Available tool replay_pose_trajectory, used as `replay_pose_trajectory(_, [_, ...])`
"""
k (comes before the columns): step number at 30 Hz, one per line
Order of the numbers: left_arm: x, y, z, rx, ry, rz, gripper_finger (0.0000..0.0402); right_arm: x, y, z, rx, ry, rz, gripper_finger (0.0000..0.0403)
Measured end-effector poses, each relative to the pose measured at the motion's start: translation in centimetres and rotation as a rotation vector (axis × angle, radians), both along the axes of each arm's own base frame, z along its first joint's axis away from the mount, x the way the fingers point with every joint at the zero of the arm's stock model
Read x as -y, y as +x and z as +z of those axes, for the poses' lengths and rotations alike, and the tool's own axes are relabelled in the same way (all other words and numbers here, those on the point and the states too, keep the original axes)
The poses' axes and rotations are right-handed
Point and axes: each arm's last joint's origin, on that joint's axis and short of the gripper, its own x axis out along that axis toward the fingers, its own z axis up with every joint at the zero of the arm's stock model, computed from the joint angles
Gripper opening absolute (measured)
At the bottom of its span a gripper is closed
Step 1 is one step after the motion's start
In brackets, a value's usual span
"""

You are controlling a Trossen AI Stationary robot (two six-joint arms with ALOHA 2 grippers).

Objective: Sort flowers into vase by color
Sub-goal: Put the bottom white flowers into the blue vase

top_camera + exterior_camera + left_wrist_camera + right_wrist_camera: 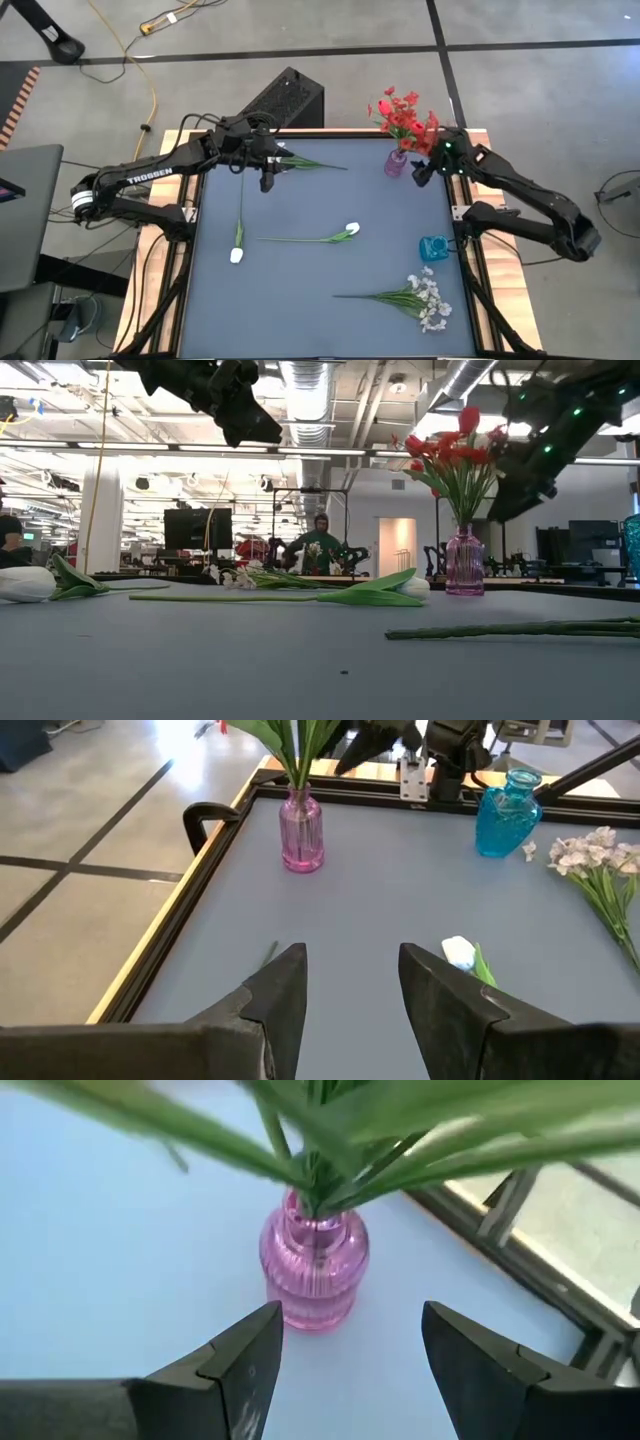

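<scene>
A pink vase (396, 163) at the table's far right holds red flowers (405, 120) upright. Beside it on its right, my right gripper (350, 1315) hovers open and slants down at the pink vase (314, 1270), touching nothing. My left gripper (267, 183) hangs open over the far left of the table, with nothing between its fingers (285, 982). Flat on the table lie two white tulips (238, 254) (351, 230), a white blossom spray (428, 300) and a green stem (312, 163) at the far edge. An empty blue vase (434, 248) stands by the right edge.
A raised black frame (190, 250) runs around the grey table top. A black box (285, 100) sits beyond the far edge. In the low view a person (320, 540) sits far behind the table. Bare table surface lies between the tulips and the pink vase.
</scene>
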Motion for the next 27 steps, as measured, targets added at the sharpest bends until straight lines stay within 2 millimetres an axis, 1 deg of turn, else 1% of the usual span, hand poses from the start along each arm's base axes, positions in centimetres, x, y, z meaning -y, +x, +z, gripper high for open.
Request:
replay_pose_trajectory(6, [0.4,0.2,0.0,-0.004,-0.001,-0.015,0.0148,1.1,1.3,-1.5,-0.074,0.135,0.062,0.0265])
replay_pose_trajectory(11, [0.4,0.2,-0.1,-0.006,-0.001,-0.016,0.0148,2.0,2.1,-1.5,-0.182,0.229,0.095,0.0265])
replay_pose_trajectory(16, [0.4,0.2,-0.1,-0.011,0.009,-0.021,0.0148,2.1,2.1,-1.5,-0.192,0.23,0.09,0.0265])
replay_pose_trajectory(20, [0.4,0.2,-0.1,-0.01,0.018,-0.024,0.0148,2.0,1.8,-1.1,-0.2,0.19,0.042,0.0265])
replay_pose_trajectory(27, [0.4,0.2,-0.1,-0.01,0.02,-0.022,0.0148,1.0,0.9,0.7,-0.135,0.085,0.037,0.0265])
